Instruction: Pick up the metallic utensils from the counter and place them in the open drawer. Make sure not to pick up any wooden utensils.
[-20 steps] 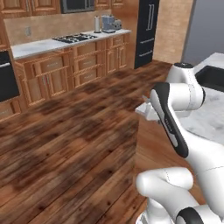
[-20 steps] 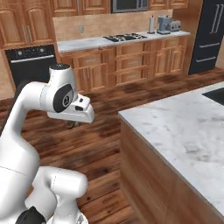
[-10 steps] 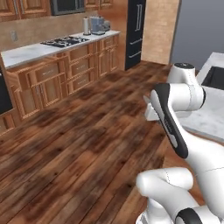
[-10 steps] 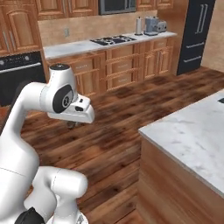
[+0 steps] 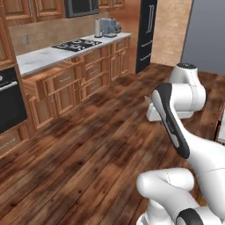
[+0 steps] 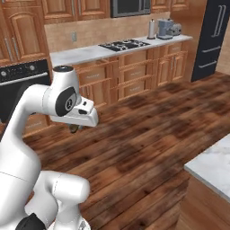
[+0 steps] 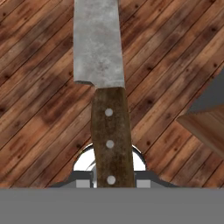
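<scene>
gripper [image 7: 111, 177]: clenched on the knife [image 7: 103, 83] handle, jaws narrowly apart
knife: handle at 6 o'clock in the hand view, silver blade running to 12, over the floor [image 7: 39, 109]
counter [image 6: 211, 164]: corner at 4 o'clock, right base view
drawer [image 5: 52, 79]: open, 10 o'clock, left base view

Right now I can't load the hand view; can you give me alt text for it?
A kitchen knife, silver blade and dark riveted handle, is held in the gripper and points away from the camera over the wooden floor. A wooden corner shows at right.
</scene>
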Motion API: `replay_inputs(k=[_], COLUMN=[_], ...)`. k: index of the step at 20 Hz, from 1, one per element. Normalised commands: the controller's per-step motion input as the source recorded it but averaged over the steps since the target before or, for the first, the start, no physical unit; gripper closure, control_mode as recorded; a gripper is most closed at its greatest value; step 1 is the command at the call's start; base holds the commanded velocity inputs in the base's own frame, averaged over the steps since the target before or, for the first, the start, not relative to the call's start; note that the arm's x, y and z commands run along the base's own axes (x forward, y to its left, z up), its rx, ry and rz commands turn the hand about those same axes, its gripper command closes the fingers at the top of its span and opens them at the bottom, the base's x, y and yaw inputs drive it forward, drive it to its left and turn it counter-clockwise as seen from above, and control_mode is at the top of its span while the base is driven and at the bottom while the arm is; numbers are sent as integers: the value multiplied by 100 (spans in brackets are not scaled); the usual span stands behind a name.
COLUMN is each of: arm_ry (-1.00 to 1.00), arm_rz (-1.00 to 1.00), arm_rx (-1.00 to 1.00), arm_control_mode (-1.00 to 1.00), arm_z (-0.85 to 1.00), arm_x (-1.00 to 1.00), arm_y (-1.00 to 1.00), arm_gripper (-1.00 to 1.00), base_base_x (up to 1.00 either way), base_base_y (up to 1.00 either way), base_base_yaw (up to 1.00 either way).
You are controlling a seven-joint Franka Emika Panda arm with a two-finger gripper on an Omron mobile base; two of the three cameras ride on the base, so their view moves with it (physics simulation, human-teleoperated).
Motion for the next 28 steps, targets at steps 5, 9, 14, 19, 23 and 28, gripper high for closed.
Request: replay_inputs(k=[5,9,14,19,23,28], arm_ry=[0,0,0,0,0,0], arm_rz=[0,0,0,0,0,0], arm_rx=[0,0,0,0,0,0], arm_control_mode=[100,100,100,100,100,100], arm_z=[0,0,0,0,0,0], arm_x=[0,0,0,0,0,0], arm_y=[0,0,0,0,0,0], arm_gripper=[100,100,100,100,100,100], base_base_x=[100,100,100,100,100,95], base_base_y=[81,2,0,-7,-75,-91], base_base_yaw=[1,15,15,30,50,59])
